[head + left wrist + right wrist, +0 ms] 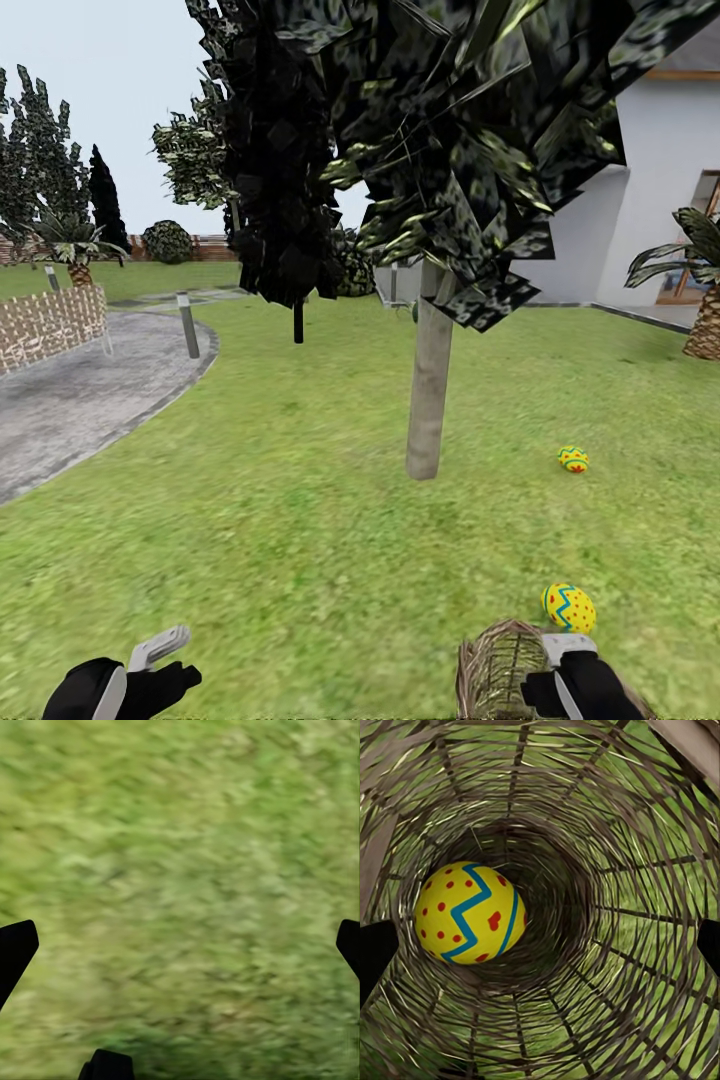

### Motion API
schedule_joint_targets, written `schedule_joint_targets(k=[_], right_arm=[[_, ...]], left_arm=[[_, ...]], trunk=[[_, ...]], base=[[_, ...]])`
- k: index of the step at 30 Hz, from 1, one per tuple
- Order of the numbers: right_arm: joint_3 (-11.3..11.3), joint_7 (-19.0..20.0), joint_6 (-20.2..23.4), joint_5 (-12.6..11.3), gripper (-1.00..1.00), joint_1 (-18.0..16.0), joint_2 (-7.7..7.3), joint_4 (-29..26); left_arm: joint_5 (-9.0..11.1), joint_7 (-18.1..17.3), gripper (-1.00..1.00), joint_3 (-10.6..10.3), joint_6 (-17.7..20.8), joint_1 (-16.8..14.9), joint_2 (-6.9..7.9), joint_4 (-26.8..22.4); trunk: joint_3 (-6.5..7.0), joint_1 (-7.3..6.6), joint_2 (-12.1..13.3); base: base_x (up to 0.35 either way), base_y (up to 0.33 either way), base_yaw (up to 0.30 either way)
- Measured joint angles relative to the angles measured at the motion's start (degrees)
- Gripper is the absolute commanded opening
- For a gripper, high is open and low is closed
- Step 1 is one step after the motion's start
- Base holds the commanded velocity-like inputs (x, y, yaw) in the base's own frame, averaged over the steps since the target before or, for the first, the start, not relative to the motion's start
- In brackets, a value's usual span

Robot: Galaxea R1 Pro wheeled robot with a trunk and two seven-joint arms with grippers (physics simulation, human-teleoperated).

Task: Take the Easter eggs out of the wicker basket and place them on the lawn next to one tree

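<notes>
Wicker basket (607,832): one egg (469,912) inside | lawn (300,520): two eggs (573,459)

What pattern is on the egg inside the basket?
Yellow with a blue zigzag band and red dots; the egg shows best in the right wrist view.

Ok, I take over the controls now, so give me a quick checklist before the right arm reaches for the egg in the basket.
1. Egg left in the wicker basket: ok, one Easter egg lies at the bottom.
2. Right gripper open: ok, fingers spread wide at the basket mouth.
3. Right gripper centred on the egg: not ok, egg sits off to one side.
4. Left gripper free: ok, open over the lawn.
5. Other eggs out: ok, one egg by the basket, another egg near the tree.
6. Both close enough to the tree: cannot tell.
</notes>
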Motion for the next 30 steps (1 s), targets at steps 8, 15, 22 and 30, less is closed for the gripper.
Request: schedule_joint_targets(k=[8, 15, 22, 30], right_arm=[[0.1, -0.2, -3.1, 0.4, 1.0, 0.0, 0.12, -0.9], [-0.1, 0.0, -4.2, 0.3, 1.0, 0.0, -0.11, -1.0], [0.0, 0.0, -4.2, 0.3, 1.0, 0.0, -0.12, -1.0], [-0.1, 0.0, -3.9, 0.4, 1.0, 0.0, -0.2, -1.2]], left_arm=[[0.0, 0.0, 1.0, 0.0, 0.0, 0.0, 0.0, 0.0], [0.0, 0.0, 1.0, 0.0, 0.0, 0.0, 0.05, 0.0], [0.1, -0.3, 1.0, 0.2, -0.1, 0.0, 0.49, -0.9], [0.4, 0.2, 1.0, 1.3, -0.3, 0.0, 4.31, -12.5]], trunk=[[-1.44, 1.76, -3.2], [-2.69, 3.3, -6.0], [-3.95, 4.83, -8.8], [-5.38, 6.59, -12.0]], base=[[0.0, 0.0, 0.0], [0.0, 0.0, 0.0], [0.0, 0.0, 0.0], [0.0, 0.0, 0.0]])
